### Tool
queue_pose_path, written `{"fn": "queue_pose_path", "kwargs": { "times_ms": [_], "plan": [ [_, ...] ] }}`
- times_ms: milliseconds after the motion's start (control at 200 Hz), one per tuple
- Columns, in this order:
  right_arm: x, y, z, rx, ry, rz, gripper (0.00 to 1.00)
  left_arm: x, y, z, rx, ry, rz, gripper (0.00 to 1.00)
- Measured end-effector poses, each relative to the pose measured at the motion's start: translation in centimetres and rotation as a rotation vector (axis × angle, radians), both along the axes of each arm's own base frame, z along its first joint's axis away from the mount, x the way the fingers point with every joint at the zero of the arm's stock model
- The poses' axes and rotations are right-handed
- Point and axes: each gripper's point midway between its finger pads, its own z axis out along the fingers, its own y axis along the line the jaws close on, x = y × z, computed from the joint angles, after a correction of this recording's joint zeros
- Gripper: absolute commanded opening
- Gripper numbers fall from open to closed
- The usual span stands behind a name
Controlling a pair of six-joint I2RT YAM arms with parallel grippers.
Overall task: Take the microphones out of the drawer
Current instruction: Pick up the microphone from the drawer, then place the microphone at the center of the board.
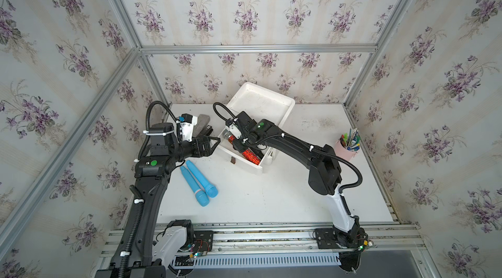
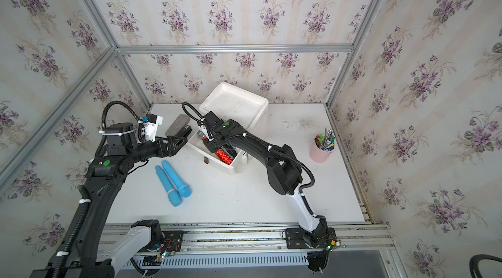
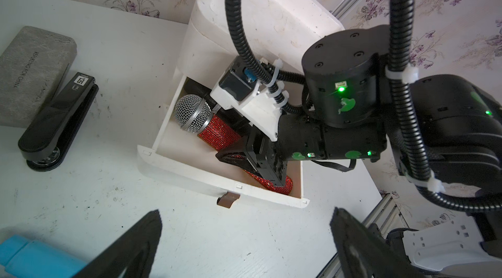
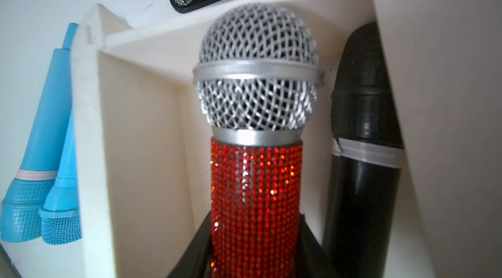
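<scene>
The microphone (image 3: 214, 132) lay in the open drawer (image 3: 190, 170), between the right fingers (image 3: 233, 154). A second microphone (image 4: 364, 181) lay just beside it, on the side away from the left fingers (image 1: 212, 143). Those hung over the surface (image 1: 271, 195) just outside the drawer. Behind them lay a stapler (image 3: 59, 124), then a case (image 3: 30, 72). In front of them lay a pair of microphones (image 1: 203, 181). A cup of pens (image 1: 346, 150) stood well apart, beyond the right arm.
</scene>
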Motion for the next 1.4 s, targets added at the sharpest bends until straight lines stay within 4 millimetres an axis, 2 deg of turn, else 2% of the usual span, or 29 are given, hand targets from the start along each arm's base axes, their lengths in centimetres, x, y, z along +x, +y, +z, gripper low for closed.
{"fn": "queue_pose_path", "kwargs": {
  "times_ms": [215, 589, 894, 1014, 1399],
  "plan": [
    [-0.2, 0.0, 1.5, 0.05, -0.048, 0.018, 0.0, 0.0, 0.0, 0.0, -0.002, 0.001, 0.001, 0.99],
    [0.5, 0.1, 6.5, 0.154, -0.149, 0.013, 0.0, 0.0, 0.0, 0.0, -0.002, 0.001, 0.001, 0.99],
    [-0.3, -1.9, 10.7, 0.223, -0.214, -0.021, 0.0, 0.0, 0.0, 0.0, -0.002, 0.001, 0.001, 0.99],
    [-1.3, -3.3, 10.9, 0.224, -0.215, -0.035, 0.0, 0.0, 0.0, 0.0, -0.002, 0.002, 0.001, 0.99],
    [-4.7, -9.5, 8.8, 0.186, -0.191, -0.142, 0.0, 0.2, -0.2, -0.1, -0.013, 0.007, -0.007, 0.99]
  ]
}}
